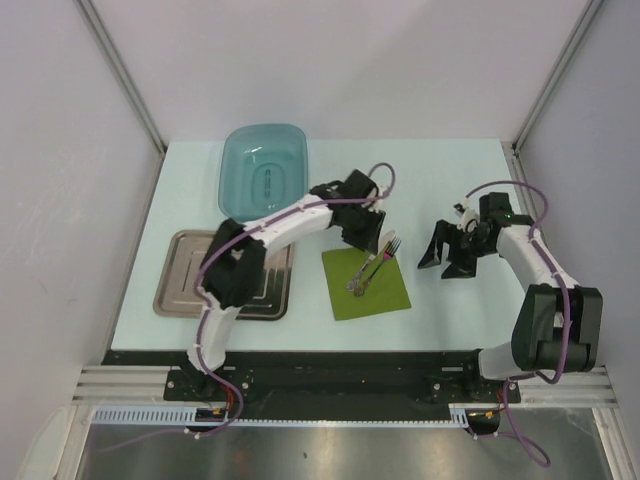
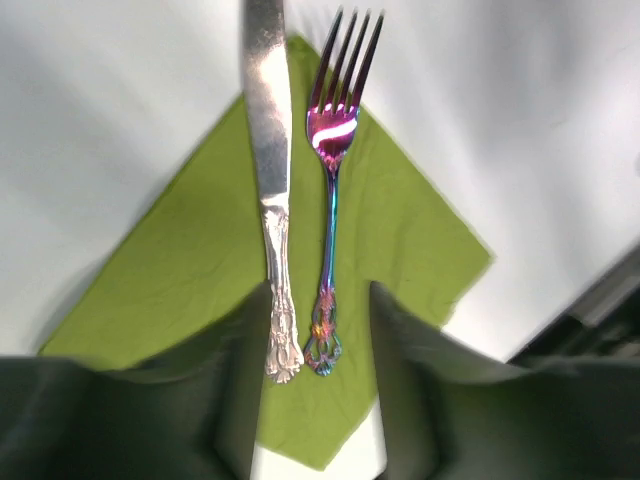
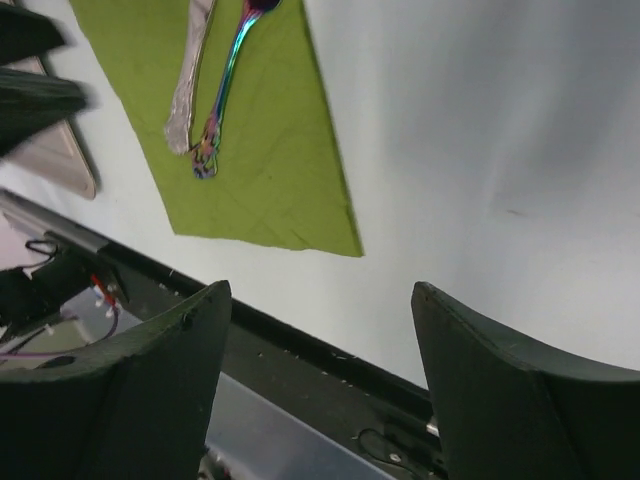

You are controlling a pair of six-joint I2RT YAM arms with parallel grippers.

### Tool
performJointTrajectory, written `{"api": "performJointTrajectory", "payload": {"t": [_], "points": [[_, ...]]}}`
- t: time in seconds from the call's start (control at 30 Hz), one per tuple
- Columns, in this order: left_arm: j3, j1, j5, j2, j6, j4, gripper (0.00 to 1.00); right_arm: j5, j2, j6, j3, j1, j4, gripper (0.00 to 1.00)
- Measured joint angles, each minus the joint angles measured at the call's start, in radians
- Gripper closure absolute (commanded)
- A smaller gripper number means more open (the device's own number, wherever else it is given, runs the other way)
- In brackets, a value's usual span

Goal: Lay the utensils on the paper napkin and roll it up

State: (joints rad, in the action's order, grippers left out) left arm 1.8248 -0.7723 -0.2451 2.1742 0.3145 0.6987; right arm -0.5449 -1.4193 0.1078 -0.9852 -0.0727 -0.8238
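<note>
2 utensils (image 2: 330, 230) lie on napkin (image 2: 190, 270), handles btwn spread left end effector (image 2: 318, 310).

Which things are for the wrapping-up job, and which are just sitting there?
For the job:
- napkin
- fork
- knife

Just lying about:
- tray
- basin

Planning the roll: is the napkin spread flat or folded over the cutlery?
Spread flat: the napkin lies open, with the knife and fork side by side on top, uncovered.
</note>
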Motion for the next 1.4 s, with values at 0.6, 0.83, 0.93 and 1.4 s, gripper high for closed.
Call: {"api": "performJointTrajectory", "payload": {"t": [0.6, 0.83, 0.93, 1.4], "points": [[-0.550, 0.262, -0.091, -0.631, 0.078, -0.291, 0.19, 0.015, -0.332, 0.102, 0.003, 0.311, 0.082, 0.41], [-0.587, 0.283, -0.088, -0.644, 0.080, -0.292, 0.19, 0.053, -0.336, 0.095, -0.026, 0.345, 0.055, 0.41], [-0.597, 0.291, -0.090, -0.663, 0.081, -0.300, 0.19, 0.071, -0.331, 0.084, -0.029, 0.303, 0.030, 0.39], [-0.655, 0.304, -0.098, -0.678, 0.106, -0.351, 0.19, 0.089, -0.320, 0.082, 0.000, 0.302, 0.026, 0.44]]}}
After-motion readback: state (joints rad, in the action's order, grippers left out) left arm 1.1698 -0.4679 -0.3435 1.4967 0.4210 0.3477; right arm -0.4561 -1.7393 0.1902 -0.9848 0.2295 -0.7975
